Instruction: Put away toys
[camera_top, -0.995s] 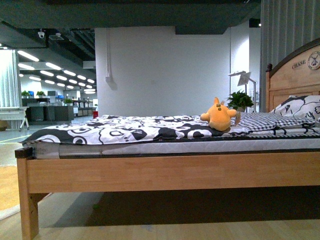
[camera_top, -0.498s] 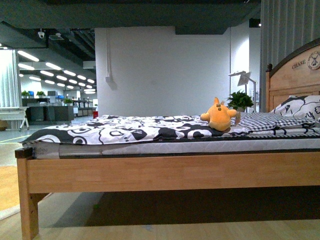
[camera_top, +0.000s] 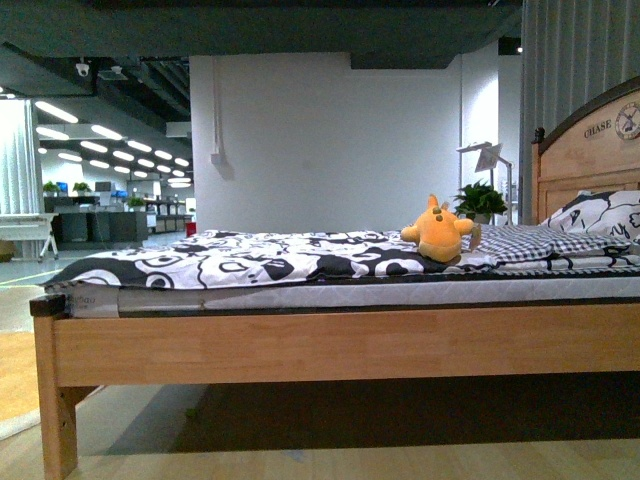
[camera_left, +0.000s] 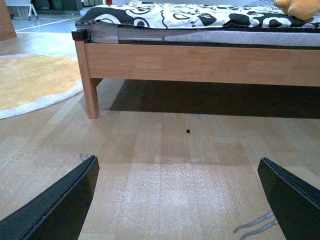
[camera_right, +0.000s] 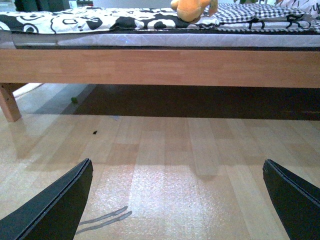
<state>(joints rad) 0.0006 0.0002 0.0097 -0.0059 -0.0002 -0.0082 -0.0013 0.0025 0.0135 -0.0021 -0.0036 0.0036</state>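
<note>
A broad stretch of pale wooden floor (camera_left: 165, 165) was seen lying open between the robot and the bed (camera_top: 340, 345), bare but for a small dark speck (camera_left: 188, 131). The bed was viewed side-on, its long wooden side rail spanning nearly the whole front view and its corner leg (camera_top: 55, 400) set at the left. Dark open space was seen beneath the rail. A pale mattress (camera_top: 300, 294) was shown above the rail, covered by a black-and-white patterned duvet (camera_top: 250, 258) that reached the foot end on the left. The wooden headboard (camera_top: 590, 150) was seen rising at the right edge. An orange-yellow rug (camera_left: 30, 80) with a pale border was laid on the floor beyond the foot end, its curved edge near the bed leg.

A black-and-white pillow (camera_top: 605, 212) was propped against the headboard, with a checked sheet (camera_top: 520, 240) spread before it. The plush toy (camera_top: 440, 232) was set on top of the bed, right of centre, where the duvet met the checked sheet, back from the near mattress edge and apart from the pillow.

The left gripper (camera_left: 177, 159) and the right gripper (camera_right: 177, 161) were both held low above the floor, short of the bed, each spread wide with nothing between its fingers.
</note>
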